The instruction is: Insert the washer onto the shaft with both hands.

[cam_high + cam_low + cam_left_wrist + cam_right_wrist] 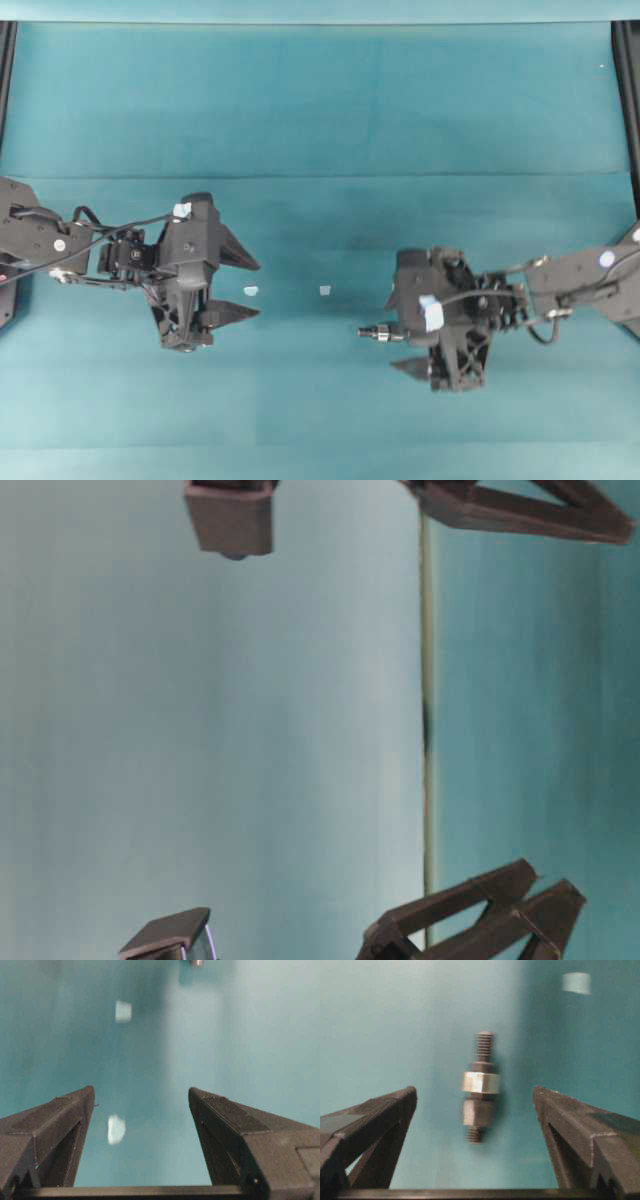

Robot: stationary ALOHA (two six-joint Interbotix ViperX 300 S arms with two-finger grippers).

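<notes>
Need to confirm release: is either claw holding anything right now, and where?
Nothing is held. The shaft, with the washer on it, lies free between the open right claw; the left claw is open too.

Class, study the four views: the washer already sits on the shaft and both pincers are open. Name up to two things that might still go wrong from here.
1. The shaft lies loose on the cloth between the open right pincer's fingers; a finger brushing it while withdrawing might roll it.
2. The washer appears only slipped on mid-shaft, so a knock might slide it off the threaded end.
</notes>
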